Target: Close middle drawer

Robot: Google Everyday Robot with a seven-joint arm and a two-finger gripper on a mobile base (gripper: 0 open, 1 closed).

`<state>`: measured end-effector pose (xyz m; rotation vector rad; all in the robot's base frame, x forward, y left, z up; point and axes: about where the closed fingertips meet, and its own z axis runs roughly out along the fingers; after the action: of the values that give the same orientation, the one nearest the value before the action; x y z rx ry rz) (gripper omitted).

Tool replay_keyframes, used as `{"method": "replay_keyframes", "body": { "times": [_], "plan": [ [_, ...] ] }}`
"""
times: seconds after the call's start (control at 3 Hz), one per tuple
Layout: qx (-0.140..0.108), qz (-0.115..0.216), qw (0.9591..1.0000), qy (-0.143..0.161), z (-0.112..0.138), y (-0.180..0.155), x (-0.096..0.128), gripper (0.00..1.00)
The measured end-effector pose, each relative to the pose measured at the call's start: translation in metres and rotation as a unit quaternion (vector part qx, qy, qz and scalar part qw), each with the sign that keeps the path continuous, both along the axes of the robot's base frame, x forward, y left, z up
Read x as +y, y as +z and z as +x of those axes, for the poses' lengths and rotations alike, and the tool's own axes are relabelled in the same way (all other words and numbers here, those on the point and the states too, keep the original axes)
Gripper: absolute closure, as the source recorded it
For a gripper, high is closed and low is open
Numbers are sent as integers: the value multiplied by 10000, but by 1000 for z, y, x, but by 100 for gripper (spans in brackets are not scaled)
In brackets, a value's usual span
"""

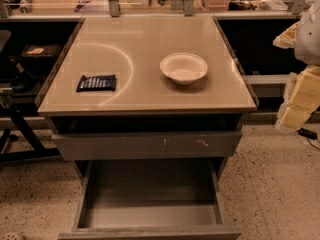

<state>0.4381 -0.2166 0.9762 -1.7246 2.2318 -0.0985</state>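
Note:
The middle drawer is pulled far out at the bottom of the camera view. Its plain grey front panel lies along the lower edge, and its shallow grey box interior shows nothing inside. Above it, a taller grey drawer front with pale scratch marks sticks out slightly from the cabinet. My gripper shows as pale yellowish and white parts at the right edge. It is well above the height of the cabinet top, up and to the right of the open drawer, and touches nothing.
On the beige cabinet top stand a white bowl and a dark blue snack packet. A black stand is on the left, a cable lies on the speckled floor at right, and cluttered shelves are behind.

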Motion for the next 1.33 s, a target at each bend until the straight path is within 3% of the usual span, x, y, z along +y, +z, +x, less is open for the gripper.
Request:
{"method": "replay_keyframes", "body": {
  "times": [0.33,0.67,1.33],
  "plan": [
    [0,0,10000,0,0,0,0,0],
    [0,0,10000,0,0,0,0,18],
    [-1,0,10000,0,0,0,0,64]
  ]
}}
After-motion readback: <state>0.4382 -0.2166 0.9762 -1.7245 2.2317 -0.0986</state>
